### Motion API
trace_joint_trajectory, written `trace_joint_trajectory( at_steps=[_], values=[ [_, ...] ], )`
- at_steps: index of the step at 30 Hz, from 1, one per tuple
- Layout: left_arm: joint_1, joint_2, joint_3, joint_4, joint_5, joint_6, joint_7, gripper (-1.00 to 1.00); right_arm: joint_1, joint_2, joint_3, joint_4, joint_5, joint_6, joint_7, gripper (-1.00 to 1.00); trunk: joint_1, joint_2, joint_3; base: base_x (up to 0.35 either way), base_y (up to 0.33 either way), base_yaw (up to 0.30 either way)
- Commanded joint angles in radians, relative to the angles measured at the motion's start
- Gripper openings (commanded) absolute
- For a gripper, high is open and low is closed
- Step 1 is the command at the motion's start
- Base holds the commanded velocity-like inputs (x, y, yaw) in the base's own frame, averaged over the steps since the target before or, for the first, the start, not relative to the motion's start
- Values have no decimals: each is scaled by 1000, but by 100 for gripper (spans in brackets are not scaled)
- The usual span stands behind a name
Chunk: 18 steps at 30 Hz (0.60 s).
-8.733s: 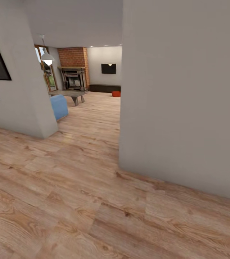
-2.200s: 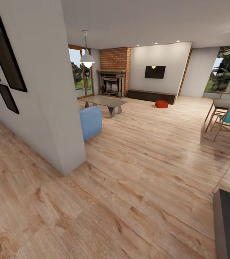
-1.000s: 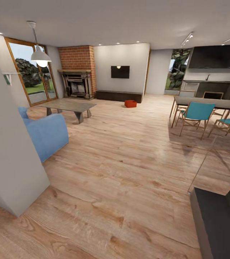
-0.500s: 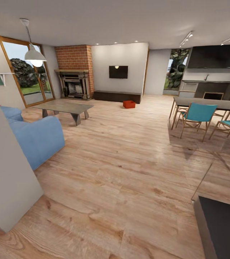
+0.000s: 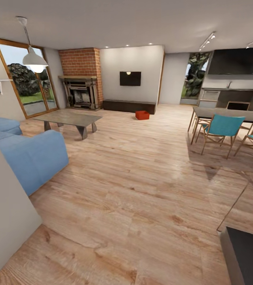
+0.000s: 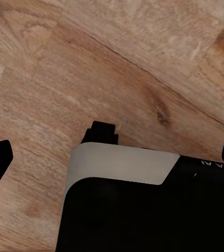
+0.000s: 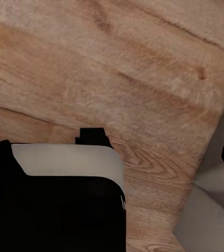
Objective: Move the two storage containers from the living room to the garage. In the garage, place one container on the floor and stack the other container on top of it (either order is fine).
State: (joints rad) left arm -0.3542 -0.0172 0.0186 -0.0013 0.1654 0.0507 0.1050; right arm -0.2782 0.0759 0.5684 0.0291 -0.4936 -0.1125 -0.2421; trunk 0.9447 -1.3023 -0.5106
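- Two wrist views look down on wood planks; in each, dark fingertips sit at opposite edges of the picture, so the left gripper (image 6: 112, 155) and the right gripper (image 7: 112, 152) both stand spread wide with nothing between the fingers.
- Under each gripper a black and light-grey part of the robot's body (image 6: 122, 210) covers much of the planks; the right wrist view also catches a pale grey surface (image 7: 206, 215) at one corner.
- Nearest in the head view, a white wall corner (image 5: 3, 221) stands at the left and a dark block (image 5: 249, 257) at the lower right, with bare plank floor (image 5: 134, 190) between them.
- Next on the left comes a blue sofa (image 5: 27, 158), and beyond it a low grey coffee table (image 5: 69, 118) under a white hanging lamp (image 5: 33, 59).
- On the right, at middle depth, a dining table (image 5: 233, 114) stands with teal chairs (image 5: 221, 126) around it; a dark kitchen (image 5: 237, 79) lies behind.
- Far across the room, one orange-red container (image 5: 142, 114) sits on the planks just in front of the long dark cabinet (image 5: 130, 106), near its right end. It is small at this range and I cannot tell whether it is one box or two together.
- Behind it hang a black TV (image 5: 130, 78) on the white wall, with the brick fireplace (image 5: 80, 87) to the left and a large window (image 5: 27, 79) further left.
- Both grippers are well apart from the container, with nearly the whole floor lying between.
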Motion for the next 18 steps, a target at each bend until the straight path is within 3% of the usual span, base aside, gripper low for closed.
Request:
trace_joint_trajectory(
  at_steps=[1,12,18],
  values=[
    [0,-1,1,0,6,3,3,100,-1,1,8,3,-10,-6,0,100,0,-1,-1,0,0,0],
    [0,-1,1,0,6,3,3,100,-1,-5,8,3,-10,-6,0,100,0,-1,-1,9,0,0],
    [0,0,1,0,6,4,2,100,-1,-3,8,3,-10,-6,0,100,0,-1,-1,277,0,0]
  ],
)
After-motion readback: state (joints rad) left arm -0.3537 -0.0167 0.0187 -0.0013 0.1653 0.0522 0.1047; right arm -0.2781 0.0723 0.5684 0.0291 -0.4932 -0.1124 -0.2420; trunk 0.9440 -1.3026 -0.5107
